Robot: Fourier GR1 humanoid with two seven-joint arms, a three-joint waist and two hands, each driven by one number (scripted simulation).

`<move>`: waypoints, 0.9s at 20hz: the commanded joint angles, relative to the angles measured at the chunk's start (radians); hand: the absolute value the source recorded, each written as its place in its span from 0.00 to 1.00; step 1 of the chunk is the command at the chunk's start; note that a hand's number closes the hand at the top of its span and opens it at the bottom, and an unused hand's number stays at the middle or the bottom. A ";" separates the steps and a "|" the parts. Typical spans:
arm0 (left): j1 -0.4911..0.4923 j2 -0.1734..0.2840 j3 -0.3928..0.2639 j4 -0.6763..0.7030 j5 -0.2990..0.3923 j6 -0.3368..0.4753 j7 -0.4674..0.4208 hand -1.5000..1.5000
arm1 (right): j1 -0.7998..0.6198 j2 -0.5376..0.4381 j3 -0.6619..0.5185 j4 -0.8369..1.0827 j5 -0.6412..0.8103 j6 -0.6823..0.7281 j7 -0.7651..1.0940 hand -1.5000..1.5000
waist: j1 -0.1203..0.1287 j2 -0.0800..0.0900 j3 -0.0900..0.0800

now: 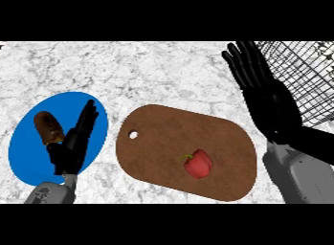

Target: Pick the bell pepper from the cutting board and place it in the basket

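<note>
A red bell pepper [198, 164] with a green stem lies on the right half of a brown oval cutting board [162, 139] in the middle of the counter. The black wire basket [307, 81] stands at the upper right. My right hand [264, 93] is open, fingers straight and pointing away, between the board and the basket, above and to the right of the pepper and apart from it. My left hand [74, 141] is open at the lower left, edge-on over a blue plate, holding nothing.
A blue plate [28, 148] lies left of the board with a brown oblong food item [48, 127] on it, just left of my left hand. The counter is white speckled stone. The board has a small hole [133, 135] near its left end.
</note>
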 commanded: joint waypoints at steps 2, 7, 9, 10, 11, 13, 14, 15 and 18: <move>-0.037 0.032 0.018 -0.030 0.004 0.002 0.092 0.50 | -0.114 -0.008 0.062 0.079 -0.049 0.183 -0.012 1.00 | 0.026 -0.001 0.038; -0.069 0.089 0.027 0.021 0.008 -0.049 0.133 0.50 | -0.382 -0.113 0.232 -0.030 0.072 0.475 -0.064 1.00 | 0.108 -0.011 0.032; -0.089 0.110 0.042 0.016 0.016 -0.052 0.172 0.50 | -0.357 -0.096 0.358 -0.043 0.141 0.563 -0.128 0.00 | 0.087 -0.002 0.038; -0.096 0.127 0.062 0.026 0.030 -0.063 0.187 0.50 | -0.347 -0.097 0.389 -0.065 0.218 0.557 -0.185 0.00 | 0.065 -0.001 0.040; -0.097 0.128 0.078 0.034 0.040 -0.053 0.207 0.50 | -0.302 -0.077 0.443 -0.088 0.293 0.530 -0.233 0.00 | 0.040 -0.002 0.040; -0.113 0.158 0.114 0.035 0.069 -0.073 0.247 0.50 | -0.176 -0.022 0.544 -0.146 0.390 0.447 -0.302 0.00 | -0.001 -0.007 0.039; -0.068 0.178 0.123 -0.021 0.087 -0.081 0.268 0.50 | -0.096 -0.046 0.568 -0.162 0.457 0.405 -0.366 0.00 | 0.003 -0.010 0.040; -0.118 0.200 0.149 -0.010 0.104 -0.101 0.294 0.50 | -0.091 -0.004 0.616 -0.147 0.536 0.337 -0.351 0.00 | -0.003 -0.009 0.039; -0.057 0.203 0.147 -0.048 0.078 -0.084 0.293 0.50 | 0.001 -0.044 0.672 -0.312 0.584 0.311 -0.150 0.00 | -0.012 -0.014 0.037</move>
